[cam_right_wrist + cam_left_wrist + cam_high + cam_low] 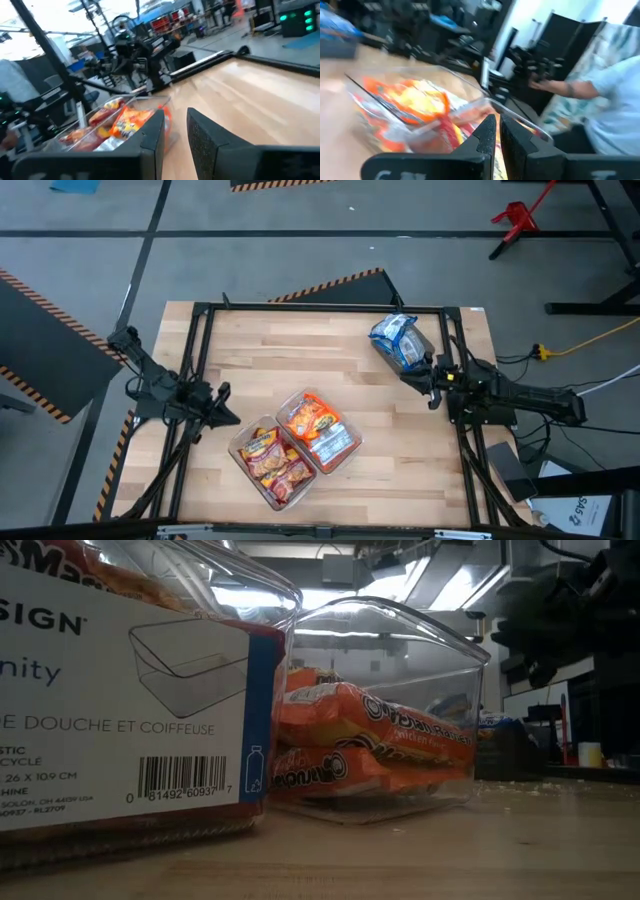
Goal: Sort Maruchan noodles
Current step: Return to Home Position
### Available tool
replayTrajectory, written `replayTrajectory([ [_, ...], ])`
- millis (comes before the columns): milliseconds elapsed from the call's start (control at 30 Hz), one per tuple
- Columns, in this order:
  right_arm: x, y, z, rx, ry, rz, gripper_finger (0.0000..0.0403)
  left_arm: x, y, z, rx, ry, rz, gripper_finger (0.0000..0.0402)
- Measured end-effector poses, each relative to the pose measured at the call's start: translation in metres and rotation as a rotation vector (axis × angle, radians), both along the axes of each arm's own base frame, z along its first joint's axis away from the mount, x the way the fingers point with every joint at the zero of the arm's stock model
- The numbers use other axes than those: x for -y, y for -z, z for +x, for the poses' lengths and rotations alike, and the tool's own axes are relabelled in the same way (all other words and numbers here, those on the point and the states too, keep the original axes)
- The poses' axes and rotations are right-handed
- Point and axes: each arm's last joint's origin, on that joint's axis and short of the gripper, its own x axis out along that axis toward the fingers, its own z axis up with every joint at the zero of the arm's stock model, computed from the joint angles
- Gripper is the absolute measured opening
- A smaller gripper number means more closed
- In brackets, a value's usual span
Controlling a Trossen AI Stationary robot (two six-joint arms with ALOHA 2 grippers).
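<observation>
Labelled tub (130, 690), low view: nearest the lens, filling the left of the frame; red packets (45, 555) show above its label.
Second tub (400, 650), low view: centre of frame; orange packets (370, 740) are stacked inside.
Packets, high view: red and orange lie in the two adjoining tubs, lower centre; blue packets (398, 340) are grouped upper right.
Left gripper (225, 416), high and left wrist views: left of the tubs and apart from them; fingers almost touching, empty.
Right gripper (432, 385), high and right wrist views: just beside the blue packets; modest gap between the fingers, empty.
Progress: no loose packet is visible; sorting is judged done, with only parking the arms left.
</observation>
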Motion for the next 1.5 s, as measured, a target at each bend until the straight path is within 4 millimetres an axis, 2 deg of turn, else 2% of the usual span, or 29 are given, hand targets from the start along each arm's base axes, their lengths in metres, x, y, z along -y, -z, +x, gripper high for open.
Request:
replayTrajectory([
  [233, -0.0004, 0.0057, 0.0001, -0.054, -0.017, 0.113, 0.0072, 0.0011, 0.0009, -0.0001, -0.029, 0.033, -0.057, 0.0018],
  [1500, -0.0003, 0.0058, 0.0001, -0.054, -0.012, 0.114, 0.0072, 0.001, 0.0008, 0.0, -0.031, 0.031, -0.063, 0.0018],
])
